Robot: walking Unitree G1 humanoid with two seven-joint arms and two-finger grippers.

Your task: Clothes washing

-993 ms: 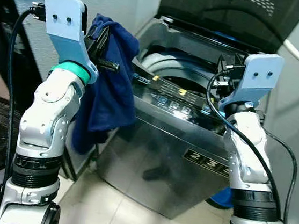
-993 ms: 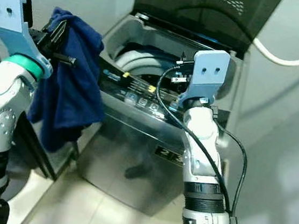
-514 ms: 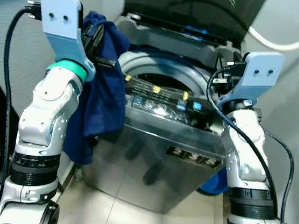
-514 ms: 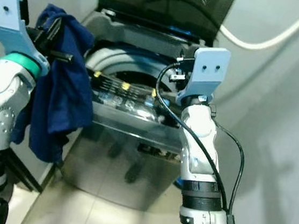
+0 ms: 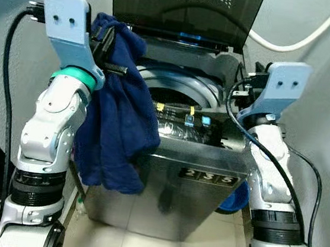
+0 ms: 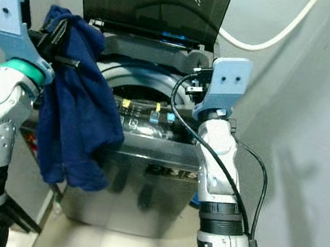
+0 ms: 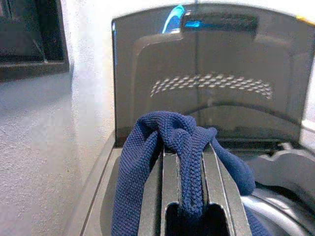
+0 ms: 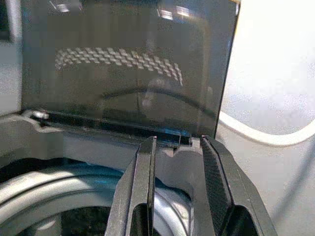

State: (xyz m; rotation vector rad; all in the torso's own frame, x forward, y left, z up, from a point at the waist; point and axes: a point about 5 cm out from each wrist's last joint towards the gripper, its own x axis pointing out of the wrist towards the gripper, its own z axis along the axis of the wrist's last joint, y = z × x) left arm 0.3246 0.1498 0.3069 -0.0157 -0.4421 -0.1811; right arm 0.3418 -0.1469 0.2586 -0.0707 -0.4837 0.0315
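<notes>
A top-loading washing machine (image 5: 201,169) stands right in front of me, its dark lid (image 5: 183,12) raised. The round drum opening (image 5: 175,89) lies between my arms. My left gripper (image 7: 185,150) is shut on a dark blue cloth (image 5: 118,118), held up over the machine's front left corner. The cloth hangs down past the machine's rim. In the left wrist view the cloth (image 7: 147,147) bunches over both fingers. My right gripper (image 8: 178,141) is open and holds nothing, raised over the machine's right rear, pointing at the lid.
A control panel (image 5: 189,117) with coloured buttons runs along the machine's front edge. A white hose (image 5: 294,40) curves across the wall behind. A blue basin (image 5: 235,197) sits on the floor by the machine's right side. Walls stand close on both sides.
The whole view has swung, so the machine now faces me square and centred instead of angled. The left gripper still holds the blue cloth, which now hangs over the machine's front left corner.
</notes>
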